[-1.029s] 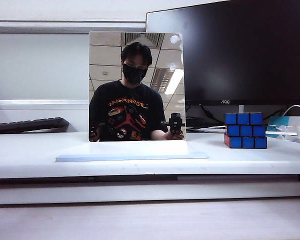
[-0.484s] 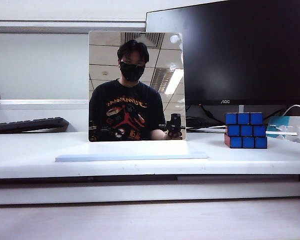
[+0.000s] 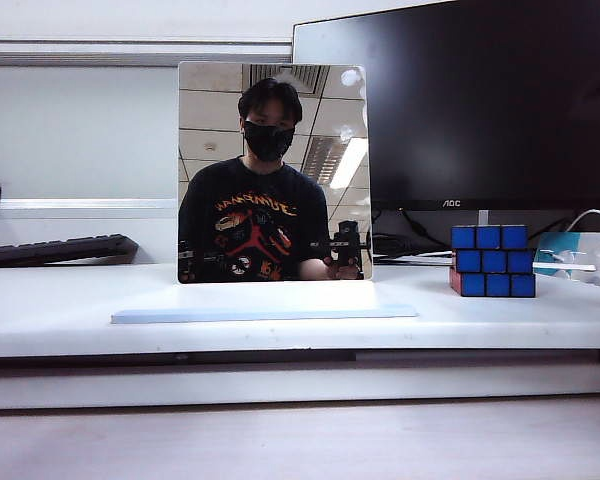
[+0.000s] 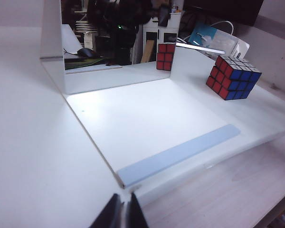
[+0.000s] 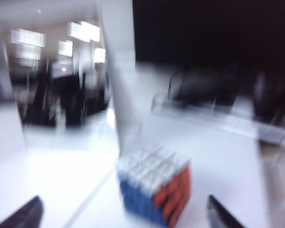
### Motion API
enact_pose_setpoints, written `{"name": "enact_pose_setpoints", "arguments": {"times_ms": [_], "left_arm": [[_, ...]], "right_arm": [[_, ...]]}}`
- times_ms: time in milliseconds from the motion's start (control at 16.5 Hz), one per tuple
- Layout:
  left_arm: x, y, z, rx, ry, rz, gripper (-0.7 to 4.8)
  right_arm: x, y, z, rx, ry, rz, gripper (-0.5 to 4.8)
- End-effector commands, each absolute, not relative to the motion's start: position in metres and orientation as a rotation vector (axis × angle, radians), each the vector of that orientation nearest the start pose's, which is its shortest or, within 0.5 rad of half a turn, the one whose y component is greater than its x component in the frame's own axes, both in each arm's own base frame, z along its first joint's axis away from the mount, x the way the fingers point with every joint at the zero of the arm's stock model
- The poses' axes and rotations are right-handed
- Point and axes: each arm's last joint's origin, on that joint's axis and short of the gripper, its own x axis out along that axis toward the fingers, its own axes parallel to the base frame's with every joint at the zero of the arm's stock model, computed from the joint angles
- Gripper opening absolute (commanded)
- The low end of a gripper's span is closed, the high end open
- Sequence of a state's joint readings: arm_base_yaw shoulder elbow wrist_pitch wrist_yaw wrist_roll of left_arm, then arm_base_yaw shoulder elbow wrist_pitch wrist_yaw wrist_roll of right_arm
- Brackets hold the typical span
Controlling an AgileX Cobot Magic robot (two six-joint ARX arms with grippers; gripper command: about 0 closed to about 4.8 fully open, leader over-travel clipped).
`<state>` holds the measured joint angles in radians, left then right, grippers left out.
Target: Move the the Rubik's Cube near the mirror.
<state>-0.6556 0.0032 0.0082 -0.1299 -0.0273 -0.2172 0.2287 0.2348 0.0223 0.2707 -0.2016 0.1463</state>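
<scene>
Two claws, only the left idle: your right claw (image 5: 123,216), spread wide, faces the cube (image 3: 492,260) right of the mirror (image 3: 273,172); left claw (image 4: 122,216), pressed together, sits farther off.

We see a white table (image 3: 60,310) spanning the frame. At its centre stands the mirror (image 3: 273,172) on a pale blue base; the Rubik's Cube (image 3: 492,261) sits at right, well apart, and a black keyboard (image 3: 55,250) at far left.

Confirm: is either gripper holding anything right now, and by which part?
Nothing is held. The small blue-and-red Rubik's Cube sits free on the white table. Right gripper hangs before it, jaws wide apart; left gripper jaws look shut on nothing.
</scene>
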Motion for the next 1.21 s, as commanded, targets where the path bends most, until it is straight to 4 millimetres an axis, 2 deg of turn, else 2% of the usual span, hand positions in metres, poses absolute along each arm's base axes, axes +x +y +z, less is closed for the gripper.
{"name": "enact_pose_setpoints", "arguments": {"times_ms": [61, 182, 242, 363, 424, 545, 727, 969, 1090, 1211], "left_arm": [[0.077, -0.058, 0.155, -0.173, 0.173, -0.616, 0.31], [0.077, -0.058, 0.155, -0.172, 0.172, -0.615, 0.31], [0.077, -0.058, 0.155, -0.172, 0.172, -0.613, 0.31], [0.077, -0.058, 0.155, -0.173, 0.172, -0.613, 0.31], [0.077, -0.058, 0.155, -0.173, 0.172, -0.613, 0.31], [0.077, -0.058, 0.155, -0.172, 0.173, -0.613, 0.31], [0.077, -0.058, 0.155, -0.173, 0.173, -0.613, 0.32], [0.077, -0.058, 0.155, -0.172, 0.172, -0.613, 0.32], [0.077, -0.058, 0.155, -0.172, 0.173, -0.613, 0.31], [0.077, -0.058, 0.155, -0.172, 0.173, -0.612, 0.31]], "right_arm": [[0.124, 0.042, 0.194, 0.017, 0.049, 0.461, 4.79], [0.151, 0.053, 0.214, -0.071, 0.106, 0.462, 4.79], [0.158, 0.055, 0.217, -0.090, 0.120, 0.470, 4.79], [0.200, 0.070, 0.234, -0.206, 0.263, 0.536, 4.79], [0.207, 0.072, 0.235, -0.217, 0.278, 0.539, 4.79], [0.235, 0.080, 0.238, -0.192, 0.339, 0.507, 4.79], [0.242, 0.078, 0.233, -0.083, 0.402, 0.355, 4.79], [0.238, 0.078, 0.225, 0.172, 0.546, 0.237, 4.79], [0.235, 0.085, 0.219, 0.192, 0.596, 0.230, 4.79], [0.234, 0.100, 0.214, 0.177, 0.602, 0.215, 4.79]]}}
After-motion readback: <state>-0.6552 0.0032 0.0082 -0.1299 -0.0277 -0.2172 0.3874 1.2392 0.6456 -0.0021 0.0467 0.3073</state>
